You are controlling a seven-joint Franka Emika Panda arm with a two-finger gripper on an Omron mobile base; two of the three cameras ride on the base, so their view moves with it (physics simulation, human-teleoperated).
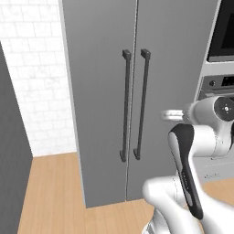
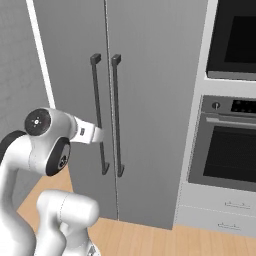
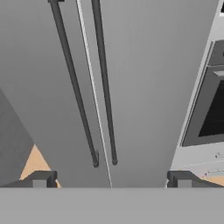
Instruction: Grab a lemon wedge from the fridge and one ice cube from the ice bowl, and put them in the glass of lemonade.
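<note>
Grey, plain and tall, the fridge (image 1: 100, 91) is standing with both doors shut, its long axis running vertical. Two dark bar handles are hanging side by side at the seam between the doors: the left handle (image 1: 124, 105) and the right handle (image 1: 141, 104), both upright and parallel, each bending back to the door at its top and bottom ends. In the right base view the same pair is showing as the left handle (image 2: 99, 114) and right handle (image 2: 117, 115) on the fridge (image 2: 150, 100).

White arm is reaching forward toward the doors, hand sitting at about mid-height of the handles, apart from them.

Claw (image 3: 112, 178) is standing spread wide, nothing between its fingertips (image 3: 41, 178); it is facing the fridge (image 3: 144, 87) front, and the lower ends of the handles are lying between the two tips in the hand view, well beyond them. The handles are appearing slanted there because the hand camera is tilted downward.

Oven column (image 2: 230, 125), black-fronted, is standing just beside the fridge on its right. Wooden floor (image 1: 50, 192) is running under the fridge; white tiled wall (image 1: 36, 77) is lying to its left.
</note>
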